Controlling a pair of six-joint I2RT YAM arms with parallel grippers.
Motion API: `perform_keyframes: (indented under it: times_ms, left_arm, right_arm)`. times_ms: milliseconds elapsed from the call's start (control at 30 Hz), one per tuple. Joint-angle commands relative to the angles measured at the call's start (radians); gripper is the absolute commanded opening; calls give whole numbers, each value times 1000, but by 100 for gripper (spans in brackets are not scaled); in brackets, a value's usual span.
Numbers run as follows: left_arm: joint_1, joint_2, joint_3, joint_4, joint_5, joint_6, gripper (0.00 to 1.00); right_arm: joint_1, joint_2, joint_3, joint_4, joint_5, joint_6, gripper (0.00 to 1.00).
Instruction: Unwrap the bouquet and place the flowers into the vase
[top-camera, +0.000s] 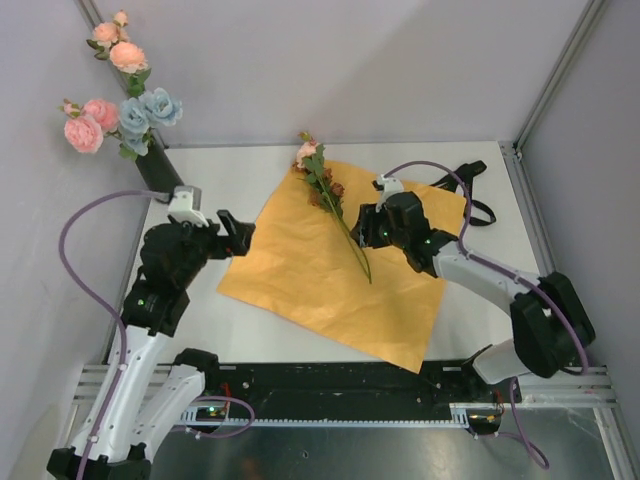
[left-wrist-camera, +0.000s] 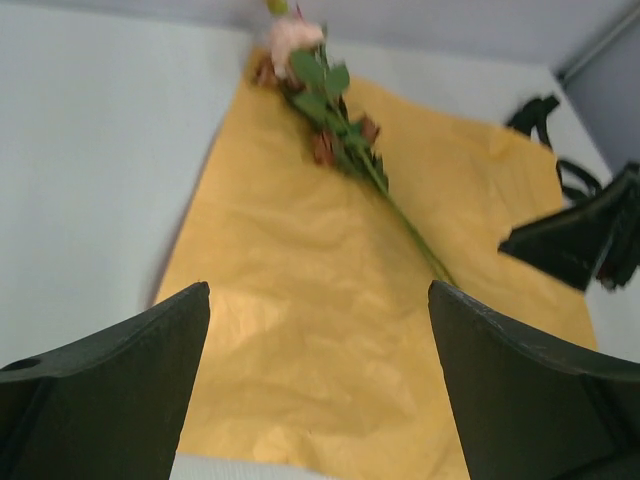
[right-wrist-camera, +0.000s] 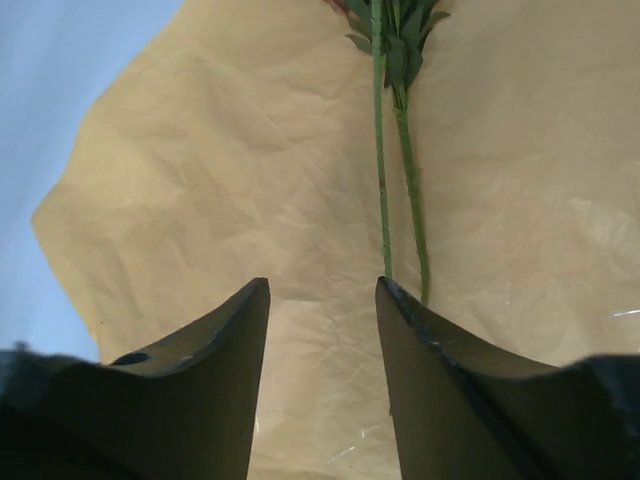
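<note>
Right gripper (right-wrist-camera: 322, 282): half-narrowed, empty, over orange paper (right-wrist-camera: 200, 150), tips just short of flower stems (right-wrist-camera: 380, 150).
Left gripper (left-wrist-camera: 320, 290): wide, empty, at paper's left edge.
Orange paper: flat, crinkled, glossy.
Vase (top-camera: 155, 170): slim matte tube beyond paper's far-left corner, holding blooms (top-camera: 130, 115).
Flower stems: on paper; light, wiry, probably slippery; pinch bare lower stalk.

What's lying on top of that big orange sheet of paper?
Two green flower stems with leaves, a pink bloom and brownish blooms lie across the orange paper. The right hand hangs over its right part, hiding the paper beneath it from above.
</note>
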Motion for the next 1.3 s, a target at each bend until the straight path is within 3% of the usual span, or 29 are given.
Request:
perform_keyframes:
  times_ms: [0,167,467,1267]
  left_arm:
    - [-14,-45,-80,7,84,-8,94]
    - [-15,-104,-150,3,52,6,96]
    - [-15,-109,-150,4,95,-7,97]
    - [-14,-102,-152,3,114,-14,97]
  right_arm:
    - [-1,103,71,-6,6,-40,49]
    - [-2,217,113,-14,45,-74,41]
    - [-2,367,194,-39,37,-91,38]
    - [10,466,213,-30,27,-99,31]
